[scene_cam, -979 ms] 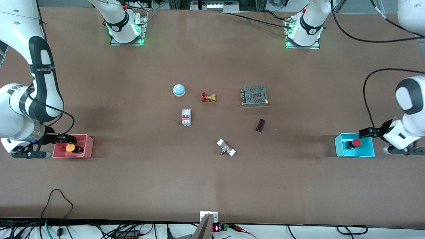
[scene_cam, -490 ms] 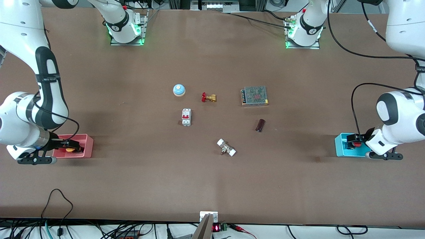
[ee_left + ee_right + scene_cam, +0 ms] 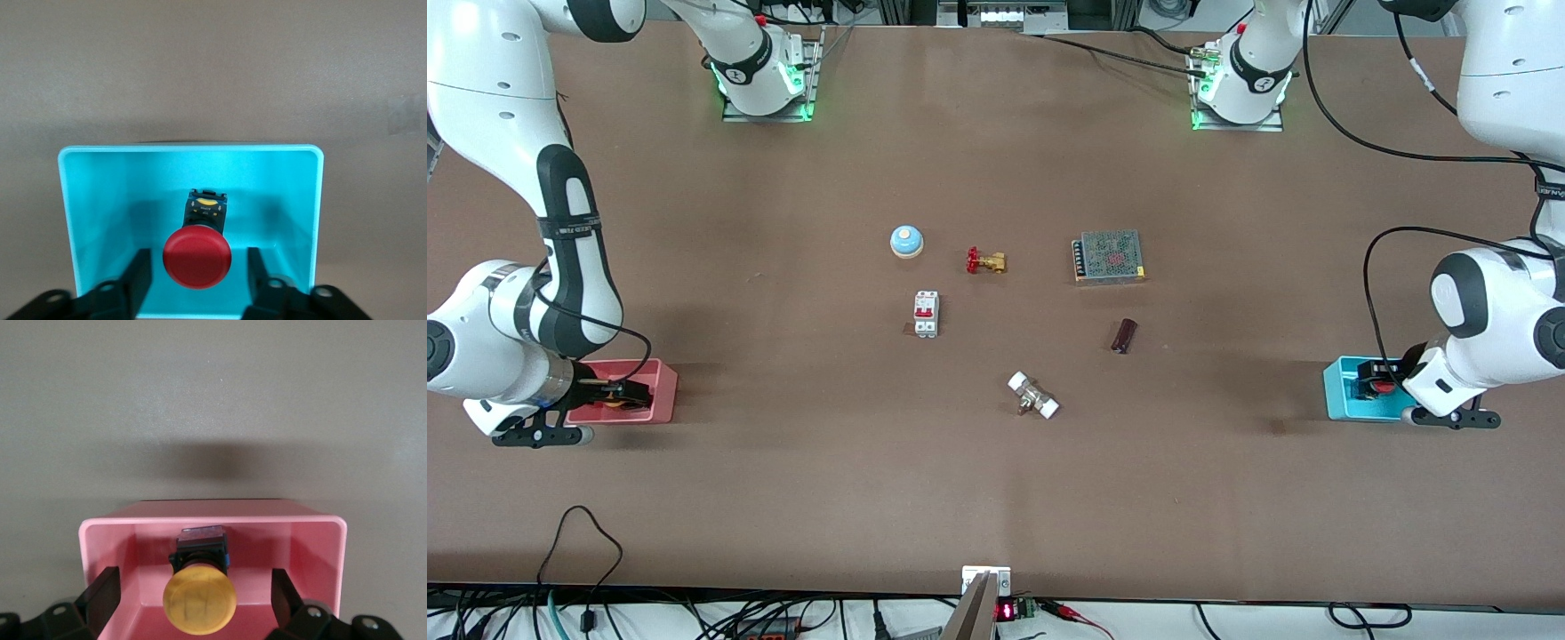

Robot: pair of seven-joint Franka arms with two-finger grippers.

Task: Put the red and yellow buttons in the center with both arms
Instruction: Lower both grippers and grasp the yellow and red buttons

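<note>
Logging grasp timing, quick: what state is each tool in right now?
Left tool: closing, fingers either side of the red button in the cyan tray.
Right tool: open, straddling the yellow button in the pink tray.

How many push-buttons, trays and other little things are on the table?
Mushroom-cap push-buttons: 2, red and yellow.
Square trays: 2, cyan and pink.
Other parts: 6, blue dome bell, brass valve, white breaker, mesh-topped box, dark cylinder, white-ended fitting.
Total: 10.
</note>
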